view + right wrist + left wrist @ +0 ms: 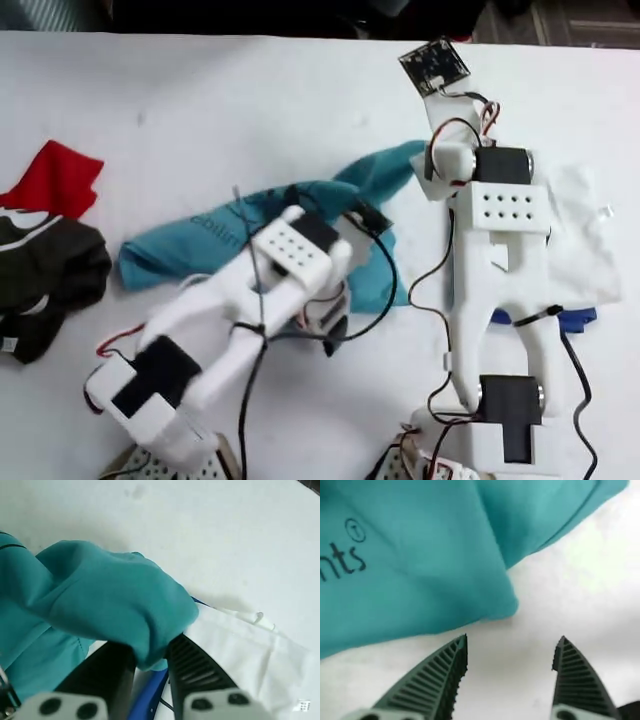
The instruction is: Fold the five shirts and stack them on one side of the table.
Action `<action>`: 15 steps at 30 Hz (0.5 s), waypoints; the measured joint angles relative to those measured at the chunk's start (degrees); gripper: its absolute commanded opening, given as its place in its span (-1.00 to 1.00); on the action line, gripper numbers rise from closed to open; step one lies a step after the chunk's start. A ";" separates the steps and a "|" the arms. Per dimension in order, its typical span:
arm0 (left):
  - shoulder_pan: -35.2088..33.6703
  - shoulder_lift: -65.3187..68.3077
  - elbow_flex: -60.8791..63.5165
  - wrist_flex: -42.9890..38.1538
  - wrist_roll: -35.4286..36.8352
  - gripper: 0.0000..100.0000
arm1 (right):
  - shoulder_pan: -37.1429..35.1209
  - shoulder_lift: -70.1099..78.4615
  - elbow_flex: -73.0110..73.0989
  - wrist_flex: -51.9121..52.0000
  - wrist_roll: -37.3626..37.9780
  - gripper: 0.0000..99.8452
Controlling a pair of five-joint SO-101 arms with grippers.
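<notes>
The crumpled teal shirt (200,240) of soft knit fabric, printed with dark lettering, lies spread across the middle of the white table (250,100), under and between the two arms.

The high view shows the whole layout. A flat white shirt (590,250) lies beneath the right arm at the table's right side, with a small blue piece (575,318) showing at its near edge. At the left edge a bunched dark shirt (50,270) lies with a red garment (55,175) touching it on the far side.

The high view hides both sets of fingers; the wrist views reveal them. The right gripper (152,652) is clamped on a rounded fold of the teal cloth, its dark ribbed fingers (195,665) pressed against the fabric, just above the white shirt's edge. The left gripper (514,638) hangs with its jaws spread wide apart, nothing between them, over bare table just beside a folded corner of the teal shirt, not touching it.
</notes>
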 measured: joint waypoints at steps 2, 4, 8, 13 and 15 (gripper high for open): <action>0.00 2.20 0.00 -2.02 0.70 -0.45 | 0.00 0.00 0.00 0.70 0.00 -0.96; -0.18 5.01 0.00 -3.34 0.79 -0.47 | 0.00 0.00 0.00 1.14 0.00 -0.96; -2.46 9.67 -2.29 -3.69 0.79 -0.47 | 0.00 0.00 0.00 1.67 0.00 -0.96; -3.69 13.19 -5.89 -3.96 0.88 -0.47 | 0.00 0.00 0.00 1.67 0.00 -0.96; -3.69 15.03 -7.82 -3.60 0.79 -0.47 | 0.00 0.00 0.00 1.67 0.00 -0.96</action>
